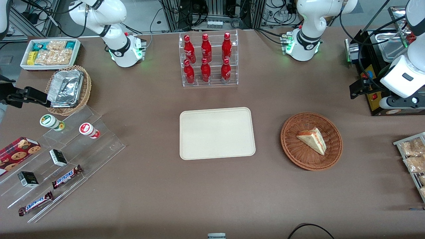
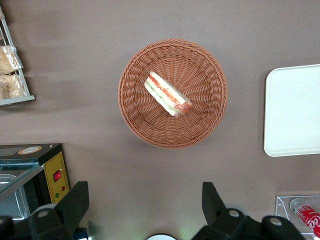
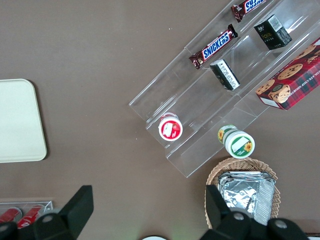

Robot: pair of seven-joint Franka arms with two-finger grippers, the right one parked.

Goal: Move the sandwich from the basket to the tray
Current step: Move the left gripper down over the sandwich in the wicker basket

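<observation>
1. Sandwich lies in the round wicker basket, on its side, resting on the woven floor a bit off centre. In the wrist view the sandwich shows its red and green filling edge facing up; basket rim fully visible around it.
2. Gripper hangs high above the table, well apart from the basket and not over it. Jaws spread wide, nothing between them; one finger shows dark against the table.
3. In the front view the working arm is raised at the table's edge near the black appliance; gripper's dark fingers seen there.
4. Tray sits flat mid-table, bare, beside the basket and apart from it, toward the parked arm's end. Also seen in the wrist view, tray partly cut off.
5. Clear rack of red bottles stands farther from the front camera than the tray.
6. Toward the parked arm's end: lighter basket with a foil container, white bin of snacks, clear stepped stand with two Snickers bars, small boxes, two small cups, and a cookie box.
7. Bagged snacks on a rack at the working arm's end.
</observation>
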